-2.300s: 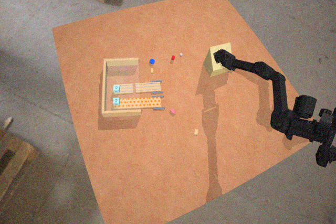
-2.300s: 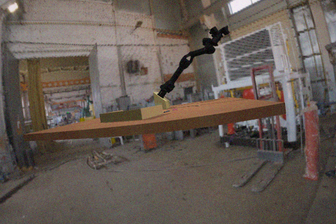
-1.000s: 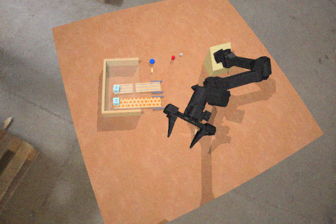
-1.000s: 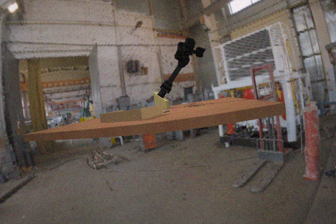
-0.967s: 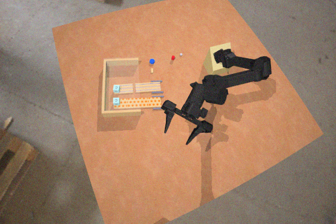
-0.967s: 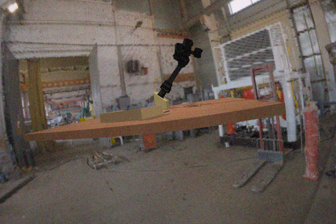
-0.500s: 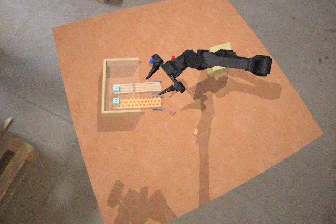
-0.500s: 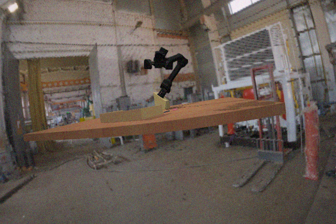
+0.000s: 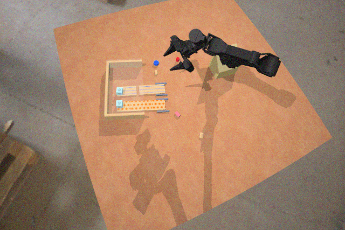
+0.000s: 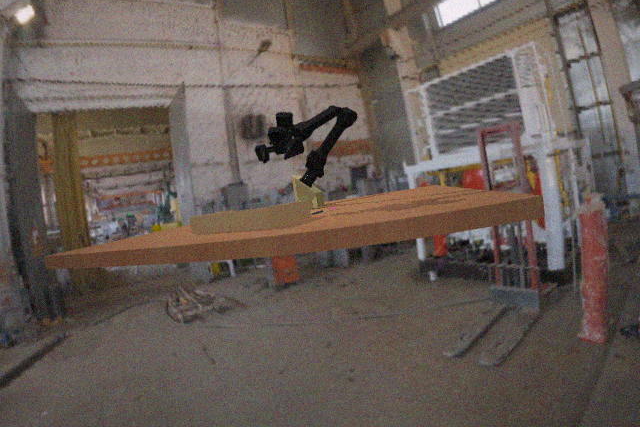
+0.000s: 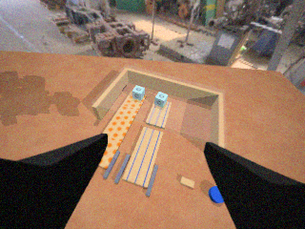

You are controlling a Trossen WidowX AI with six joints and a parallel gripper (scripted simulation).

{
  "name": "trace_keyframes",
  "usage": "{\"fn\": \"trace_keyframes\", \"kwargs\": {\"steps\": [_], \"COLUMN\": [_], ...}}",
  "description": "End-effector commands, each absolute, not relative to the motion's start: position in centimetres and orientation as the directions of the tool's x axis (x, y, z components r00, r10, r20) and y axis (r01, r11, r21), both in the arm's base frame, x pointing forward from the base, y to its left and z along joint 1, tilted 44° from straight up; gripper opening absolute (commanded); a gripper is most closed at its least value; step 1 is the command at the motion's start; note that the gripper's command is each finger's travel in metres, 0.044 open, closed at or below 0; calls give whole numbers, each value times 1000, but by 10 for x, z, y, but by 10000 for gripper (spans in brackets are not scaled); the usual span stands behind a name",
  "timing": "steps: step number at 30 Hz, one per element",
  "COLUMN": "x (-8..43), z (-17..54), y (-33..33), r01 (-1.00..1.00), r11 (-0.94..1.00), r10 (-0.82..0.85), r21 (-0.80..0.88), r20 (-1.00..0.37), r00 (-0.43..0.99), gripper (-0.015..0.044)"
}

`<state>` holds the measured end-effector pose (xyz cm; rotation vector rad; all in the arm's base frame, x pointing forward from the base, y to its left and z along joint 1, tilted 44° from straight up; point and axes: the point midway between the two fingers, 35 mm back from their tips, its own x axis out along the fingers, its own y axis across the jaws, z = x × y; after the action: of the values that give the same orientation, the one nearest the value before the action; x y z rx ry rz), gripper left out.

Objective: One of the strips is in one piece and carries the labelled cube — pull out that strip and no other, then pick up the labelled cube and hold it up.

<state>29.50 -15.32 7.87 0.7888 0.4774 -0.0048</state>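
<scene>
An unbroken strip with orange dots (image 9: 144, 105) (image 11: 121, 126) runs out of the walled tray, with a light-blue labelled cube (image 9: 119, 103) (image 11: 138, 93) on its far end. Beside it a blue-striped strip is in two parts with a gap between: a long near piece (image 9: 151, 89) (image 11: 144, 155) and a short far piece (image 9: 130, 90) (image 11: 157, 115), whose far end bears a second light-blue labelled cube (image 9: 119, 91) (image 11: 161, 99). My gripper (image 9: 166, 62) (image 11: 156, 142) is open and empty, raised above the table to the near side of the strips.
The tray (image 9: 107, 88) (image 11: 167, 81) has walls on three sides and opens toward the arm. Slim grey-blue rails (image 9: 163, 111) (image 11: 152, 180) flank the strips' near ends. A blue disc (image 9: 156, 62) (image 11: 216, 194), red piece (image 9: 177, 59), pink block (image 9: 177, 114) and tan blocks (image 9: 156, 72) (image 11: 187, 182) lie nearby.
</scene>
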Motion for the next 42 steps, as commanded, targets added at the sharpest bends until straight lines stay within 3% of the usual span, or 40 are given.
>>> {"fn": "trace_keyframes", "kwargs": {"steps": [1,4,13,19,32,42], "x": [289,289,334,371,416,417], "z": [73,73,64,62,72,72], "y": [-151,-151,-141,-116,-28,-22], "r01": [185,185,218,270,416,423], "r11": [703,703,682,630,607,609], "r10": [177,177,291,439,662,668], "r21": [687,687,698,728,677,671], "r20": [-421,-421,-532,-621,-720,-721], "r00": [890,890,795,650,207,182], "gripper": [400,400,164,6,0,0]}}
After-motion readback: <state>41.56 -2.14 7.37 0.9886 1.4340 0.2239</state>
